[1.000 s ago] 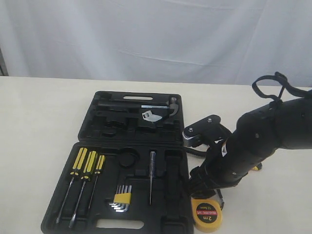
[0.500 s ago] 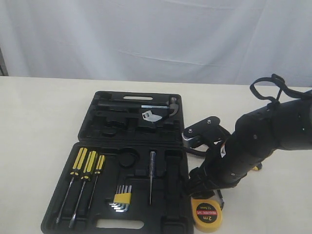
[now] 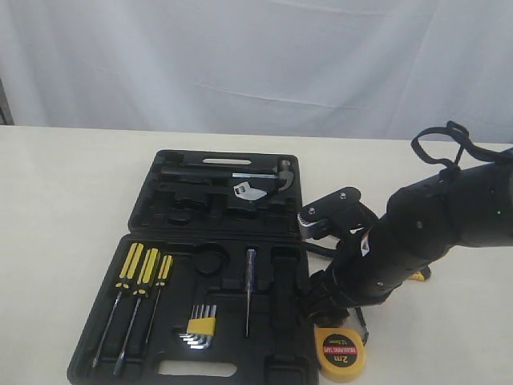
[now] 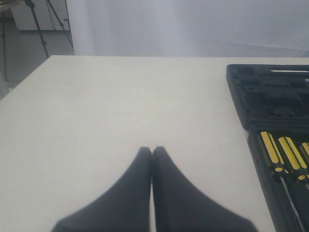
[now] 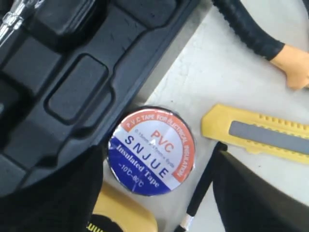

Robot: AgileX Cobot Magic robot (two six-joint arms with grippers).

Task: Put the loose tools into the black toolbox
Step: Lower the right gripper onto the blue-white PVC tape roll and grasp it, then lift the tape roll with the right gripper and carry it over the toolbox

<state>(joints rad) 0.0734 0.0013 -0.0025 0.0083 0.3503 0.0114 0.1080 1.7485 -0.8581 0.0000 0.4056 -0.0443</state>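
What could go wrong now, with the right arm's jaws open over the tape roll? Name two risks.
One: the tape roll lies right beside the toolbox wall, so a jaw may catch that wall. Two: the utility knife and tape measure lie close, so closing jaws might nudge or pinch them.

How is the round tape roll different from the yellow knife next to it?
The tape roll is round; the knife is long and straight. The tape roll has a red, white and blue label with writing; the knife is plain yellow with a grey strip. Both lie loose on the table, outside the toolbox.
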